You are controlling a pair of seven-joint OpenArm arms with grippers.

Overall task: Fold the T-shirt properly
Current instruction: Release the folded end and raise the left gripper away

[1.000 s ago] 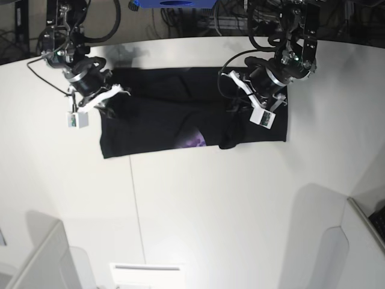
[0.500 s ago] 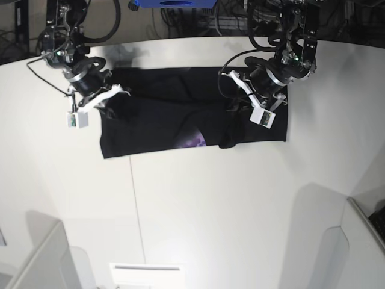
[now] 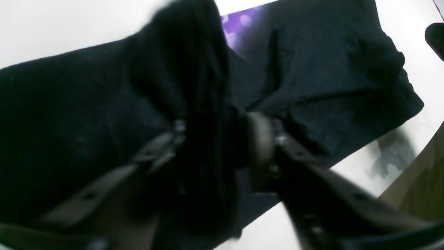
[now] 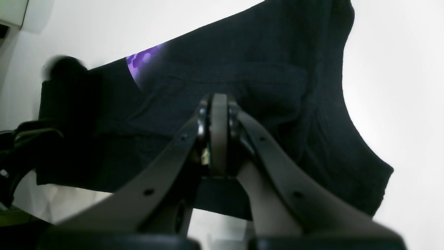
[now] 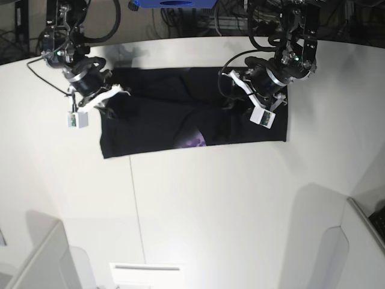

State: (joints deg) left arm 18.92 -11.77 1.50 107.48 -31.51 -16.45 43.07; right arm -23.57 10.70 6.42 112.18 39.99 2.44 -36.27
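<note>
White tabletop [image 5: 198, 205] carried the T-shirt [image 5: 156, 120] toward twelve o'clock; its drooping front flap had lifted since a second before, the left gripper [image 3: 215, 139] opening on bunched cloth, the right gripper [image 4: 215, 139] closed, apparently pinching fabric.

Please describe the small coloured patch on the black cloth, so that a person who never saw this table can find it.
On the white table lies a black T-shirt, spread wide between the two arms. Near the middle of its front edge, a purple patch of print peeks out from under a fold. It is the only colour on the dark cloth.
</note>
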